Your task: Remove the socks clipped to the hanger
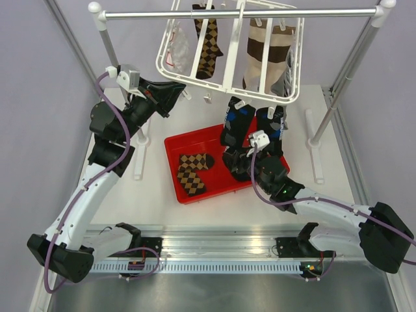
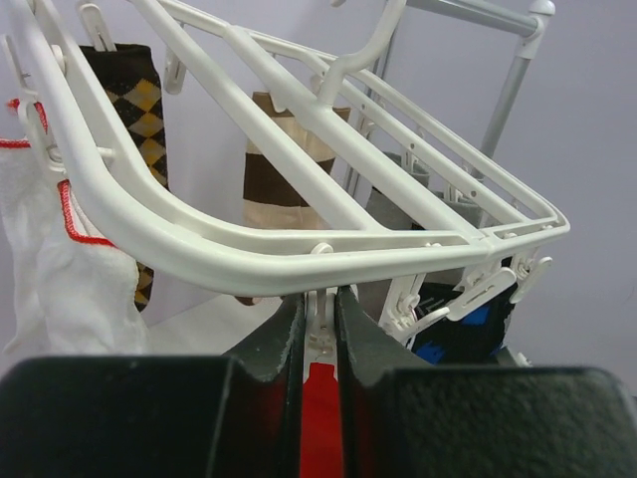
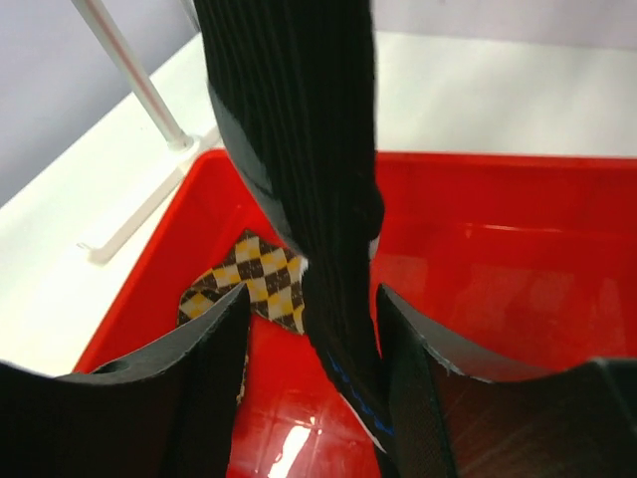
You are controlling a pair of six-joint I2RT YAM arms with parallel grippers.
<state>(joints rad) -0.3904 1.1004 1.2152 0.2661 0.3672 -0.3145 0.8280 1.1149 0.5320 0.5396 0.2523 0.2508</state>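
Observation:
The white hanger point(image 1: 229, 78) hangs from the rail. It holds an argyle sock point(image 1: 208, 47), a brown-cream striped sock point(image 1: 265, 55), a grey sock point(image 1: 286, 75) and two black socks with blue marks point(image 1: 238, 123). Another argyle sock point(image 1: 192, 173) lies in the red tray point(image 1: 174, 144). My left gripper point(image 1: 180, 88) is at the hanger's near left corner. In the left wrist view it point(image 2: 320, 307) is shut on a small white clip point(image 2: 320, 334) under the front bar point(image 2: 249, 261). My right gripper point(image 3: 314, 294) is open over the tray, with a hanging black sock point(image 3: 309, 149) between its fingers.
The silver rail stand point(image 1: 240, 12) spans the back, with posts at left point(image 1: 107, 45) and right point(image 1: 354, 62) and white feet on the table. A white cloth with red trim point(image 2: 50, 264) hangs on the hanger's left side.

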